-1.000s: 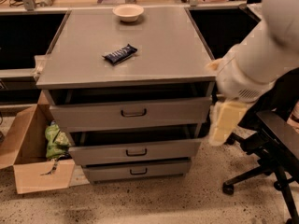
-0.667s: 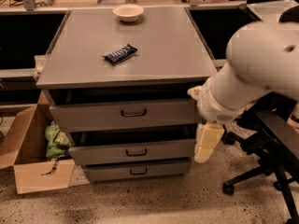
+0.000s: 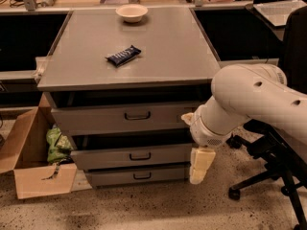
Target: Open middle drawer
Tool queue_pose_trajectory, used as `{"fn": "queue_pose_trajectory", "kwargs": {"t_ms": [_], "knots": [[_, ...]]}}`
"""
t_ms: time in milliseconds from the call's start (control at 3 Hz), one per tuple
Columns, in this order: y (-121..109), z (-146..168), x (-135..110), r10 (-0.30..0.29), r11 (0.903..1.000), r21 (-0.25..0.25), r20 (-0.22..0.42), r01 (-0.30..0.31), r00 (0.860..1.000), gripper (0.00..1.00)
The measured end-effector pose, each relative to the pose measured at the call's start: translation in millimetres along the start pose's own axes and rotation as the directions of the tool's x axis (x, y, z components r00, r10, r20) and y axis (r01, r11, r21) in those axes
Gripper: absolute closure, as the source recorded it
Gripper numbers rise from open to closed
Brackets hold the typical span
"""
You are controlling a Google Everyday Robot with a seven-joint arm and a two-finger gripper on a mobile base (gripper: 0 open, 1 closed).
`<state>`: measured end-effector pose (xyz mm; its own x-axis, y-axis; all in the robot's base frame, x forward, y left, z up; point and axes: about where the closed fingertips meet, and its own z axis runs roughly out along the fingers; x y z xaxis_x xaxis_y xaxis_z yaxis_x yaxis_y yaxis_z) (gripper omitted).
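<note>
Middle drawer: the middle drawer [image 3: 120,158] sits second of three grey fronts under the counter [image 3: 158,47]; by the look of it, it is partly open, with a dark gap above it
Handle: a small dark loop handle [image 3: 140,155] at the centre of the front, nothing touching it
End effector: the cream end effector [image 3: 200,166] hangs pointing down just off the right end of the middle drawer's front, well apart from the handle; it is open
Step in hand: reaching for the handle, by my reading
Doing it well: bring the end effector left and level with the loop, facing the front, hook or clasp the loop squarely, then pull straight out so the tray does not bind
Neighbours: the top drawer [image 3: 110,119] and the bottom drawer [image 3: 115,177] carry similar loops, so it would be easy to aim at the wrong one
Hidden: the white arm [image 3: 249,99] covers the cabinet's right front corner; the drawer's inside is in shadow
</note>
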<state>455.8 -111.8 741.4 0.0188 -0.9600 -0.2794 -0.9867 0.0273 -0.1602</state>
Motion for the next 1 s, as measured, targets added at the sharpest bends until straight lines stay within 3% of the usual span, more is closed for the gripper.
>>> {"fn": "queue_pose_trajectory", "kwargs": {"t_ms": [333,667,1000], "knots": [[0,41,26,0.039,0.9992,-0.010,-0.026,-0.039,0.999,0.00],[4,107,63,0.063,0.9978,-0.014,-0.088,-0.064,0.994,0.00],[-21,219,116,0.065,0.9979,0.015,-0.181,-0.063,0.981,0.00]]}}
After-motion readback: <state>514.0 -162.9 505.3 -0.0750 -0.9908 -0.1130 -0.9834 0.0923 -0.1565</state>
